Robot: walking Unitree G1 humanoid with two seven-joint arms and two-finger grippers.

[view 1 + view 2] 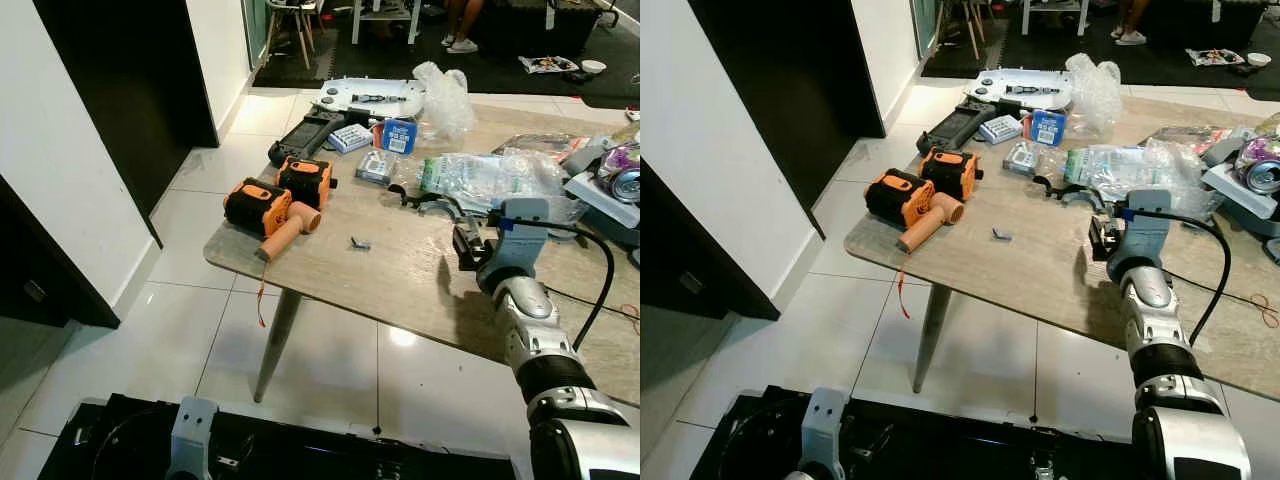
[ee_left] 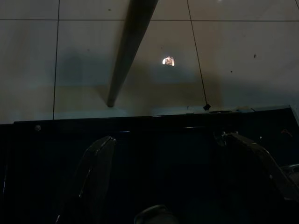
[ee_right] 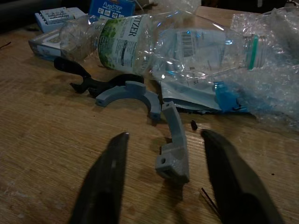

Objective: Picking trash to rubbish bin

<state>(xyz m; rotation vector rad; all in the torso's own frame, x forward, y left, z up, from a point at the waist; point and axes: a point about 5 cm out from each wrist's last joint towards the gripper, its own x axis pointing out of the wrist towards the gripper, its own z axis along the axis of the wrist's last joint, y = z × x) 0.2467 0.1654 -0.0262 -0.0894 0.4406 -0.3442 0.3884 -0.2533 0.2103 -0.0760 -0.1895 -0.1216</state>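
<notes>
Nearest you, the left end effector (image 2: 177, 182) hangs low beside the robot's dark base, its two fingers spread apart over shadow, with the tiled floor (image 2: 243, 56) and a slanted table leg (image 2: 128, 51) beyond it.

Your right end effector (image 3: 163, 182) is out over the wooden table (image 1: 400, 270), fingers parted and gripping nothing. Between those fingers, resting on the wood, lies a small grey curved plastic piece (image 3: 174, 145). Just past it sit a second grey curved piece (image 3: 128, 95) and a black bracket (image 3: 84, 77), touching each other.

Behind them lies the crushed clear plastic bottle (image 3: 159, 44), on its side with a green label and a teal ring at its neck, resting against crumpled bubble wrap (image 3: 275, 70) and flat plastic packaging.

Off to your left on the table, well apart from the arm, are two orange-and-black tools (image 1: 275, 205) and a tiny grey part (image 1: 360, 243). Farther back you have a blue box (image 1: 399, 135), a black controller (image 1: 305, 135), a white plate-like panel (image 1: 370, 97) and a clear bag (image 1: 445, 100). A drinks can (image 1: 628, 183) sits at the far right.
</notes>
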